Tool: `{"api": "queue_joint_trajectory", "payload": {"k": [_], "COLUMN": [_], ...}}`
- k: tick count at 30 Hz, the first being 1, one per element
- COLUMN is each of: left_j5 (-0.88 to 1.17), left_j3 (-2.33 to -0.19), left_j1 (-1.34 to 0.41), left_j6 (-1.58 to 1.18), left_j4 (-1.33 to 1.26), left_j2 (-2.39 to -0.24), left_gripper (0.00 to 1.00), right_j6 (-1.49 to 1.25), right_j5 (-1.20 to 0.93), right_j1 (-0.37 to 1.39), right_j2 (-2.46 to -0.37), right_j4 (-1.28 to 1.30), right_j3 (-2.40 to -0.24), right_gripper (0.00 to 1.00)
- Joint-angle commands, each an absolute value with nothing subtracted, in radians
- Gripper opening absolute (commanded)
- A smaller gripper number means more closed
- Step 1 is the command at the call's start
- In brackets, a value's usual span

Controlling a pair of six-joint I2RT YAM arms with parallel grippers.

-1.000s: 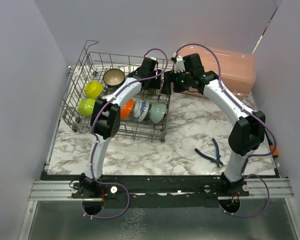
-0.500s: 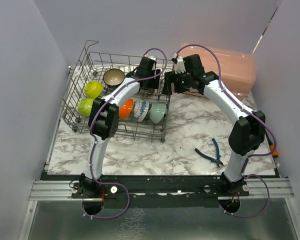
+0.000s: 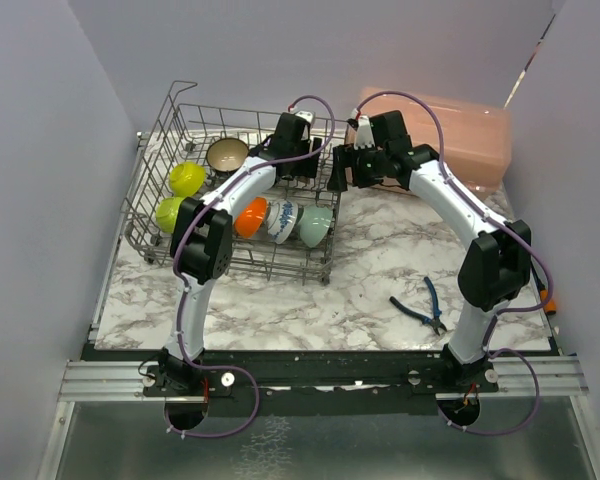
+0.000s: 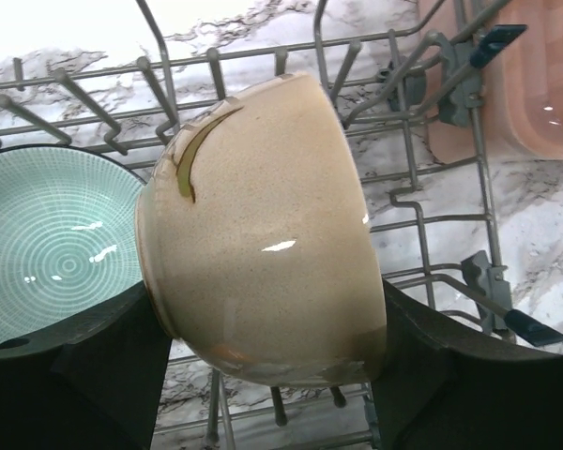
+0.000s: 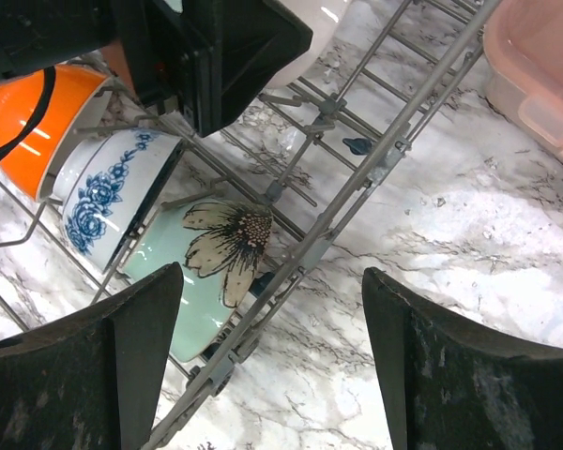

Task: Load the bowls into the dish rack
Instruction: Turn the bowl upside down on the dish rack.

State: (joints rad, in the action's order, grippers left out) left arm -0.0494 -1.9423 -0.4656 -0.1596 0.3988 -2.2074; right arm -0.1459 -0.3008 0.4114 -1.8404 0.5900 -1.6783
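Beige bowl (image 4: 263,234) amid dish rack (image 4: 446,75) tines

Grey wire dish rack (image 5: 392,148) holding orange bowl (image 5: 26,114), blue-patterned white bowl (image 5: 101,202), flowered teal bowl (image 5: 202,281) on edge; marble table (image 5: 469,262); pink box (image 5: 537,56).

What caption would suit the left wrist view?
Left end effector gripping a beige bowl above the dish rack tines.
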Motion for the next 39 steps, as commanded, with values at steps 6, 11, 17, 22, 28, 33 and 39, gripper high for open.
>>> {"api": "queue_joint_trajectory", "payload": {"k": [6,11,17,22,28,33,39], "left_j5": [0.082,-0.057,-0.13,-0.118,-0.087,-0.036,0.051], "left_j3": [-1.988,-1.992,-1.986,-2.0,-2.021,-2.025,-2.038], "left_j1": [-0.509,-0.514,-0.516,-0.523,-0.531,-0.531,-0.529], "left_j6": [-0.203,-0.247,-0.281,-0.282,-0.277,-0.278,-0.27], "left_j4": [0.406,0.41,0.417,0.419,0.427,0.427,0.426], "left_j2": [-2.167,-2.196,-2.222,-2.261,-2.295,-2.269,-2.235], "left_gripper": [0.2,0.25,0.27,0.33,0.58,0.73,0.89], "right_j6": [-0.141,-0.137,-0.135,-0.137,-0.136,-0.139,-0.149], "right_j5": [-0.288,-0.286,-0.283,-0.287,-0.281,-0.28,-0.293], "right_j1": [0.396,0.393,0.39,0.388,0.387,0.385,0.383], "right_j2": [-1.807,-1.803,-1.802,-1.804,-1.794,-1.781,-1.76], "right_j4": [0.572,0.579,0.578,0.576,0.576,0.572,0.552], "right_j3": [-1.66,-1.654,-1.643,-1.64,-1.637,-1.629,-1.61], "right_gripper": [0.81,0.81,0.81,0.81,0.81,0.81,0.81]}}
